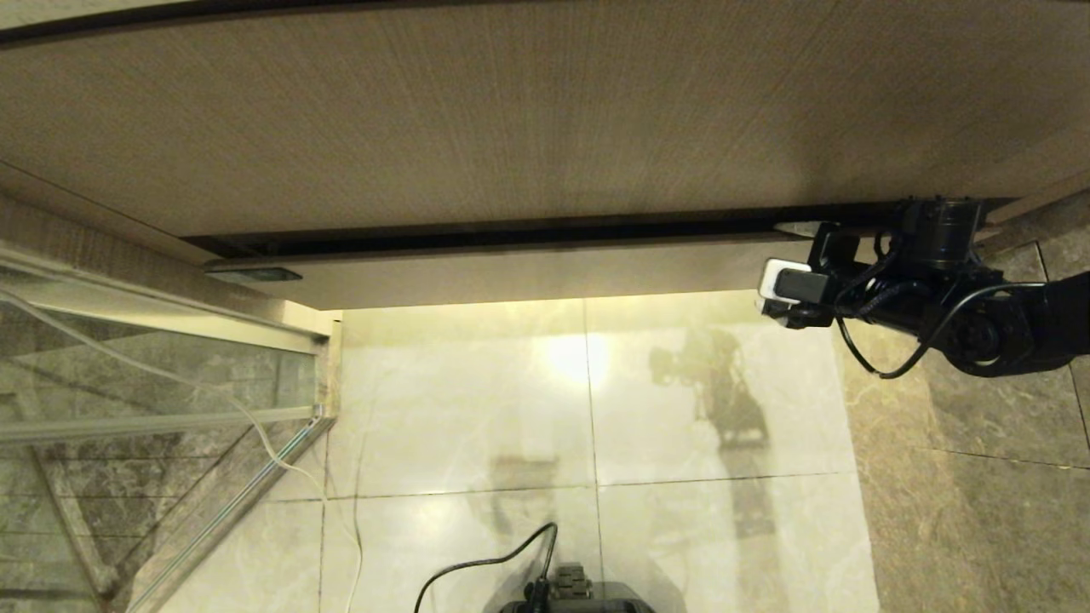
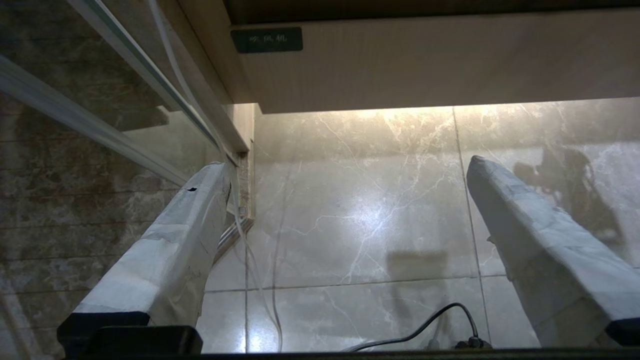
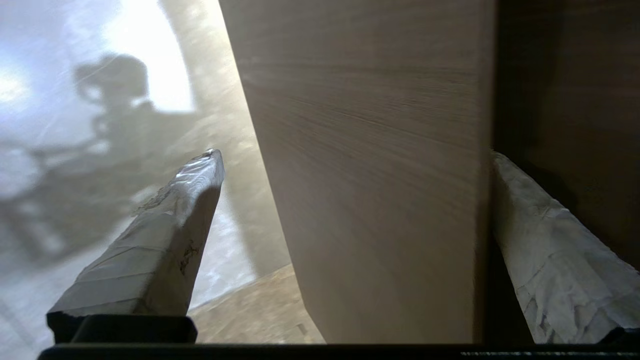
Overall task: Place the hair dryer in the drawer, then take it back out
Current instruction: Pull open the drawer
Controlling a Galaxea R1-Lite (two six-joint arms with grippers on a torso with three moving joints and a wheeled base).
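I have the right tool at three o'clock, spread wide astride the drawer front's right end, one finger in the dark gap behind it. The drawer looks barely ajar; I judge opening is in hand, so next comes a straight pull. No dryer in sight. The left tool hangs spread over the floor.

The right claw straddles the drawer front's right end.
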